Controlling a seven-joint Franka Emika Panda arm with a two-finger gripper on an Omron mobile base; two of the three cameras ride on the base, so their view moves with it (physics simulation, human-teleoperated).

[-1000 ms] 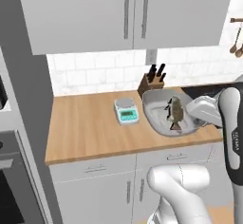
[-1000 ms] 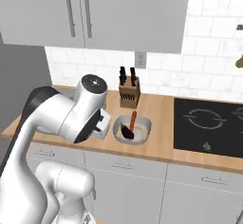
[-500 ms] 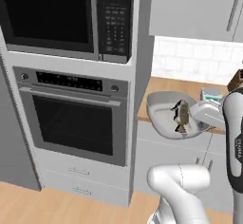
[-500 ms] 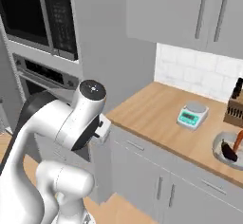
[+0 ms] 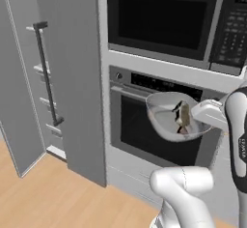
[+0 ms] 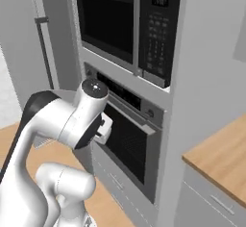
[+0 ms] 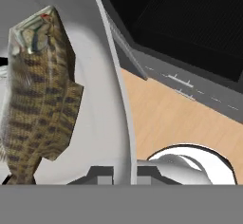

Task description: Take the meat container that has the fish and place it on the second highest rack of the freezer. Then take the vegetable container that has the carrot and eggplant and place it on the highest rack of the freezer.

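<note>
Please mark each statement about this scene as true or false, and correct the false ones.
1. The gripper is shut on the container's rim. True.
2. The fish lies inside the container. True.
3. The container rests on a freezer shelf. False: it is held up in the air in front of the oven.
4. The freezer door is closed. False: it stands open.
5. The microwave sits above the oven. True.

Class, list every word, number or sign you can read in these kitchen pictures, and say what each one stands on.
Microwave display: lit characters, too blurred to read.
Microwave keypad: button marks, too small to read.
Oven control panel: faint marks, unreadable.
Robot arm: small dark lettering, too blurred to read.
No text reads clearly.
</note>
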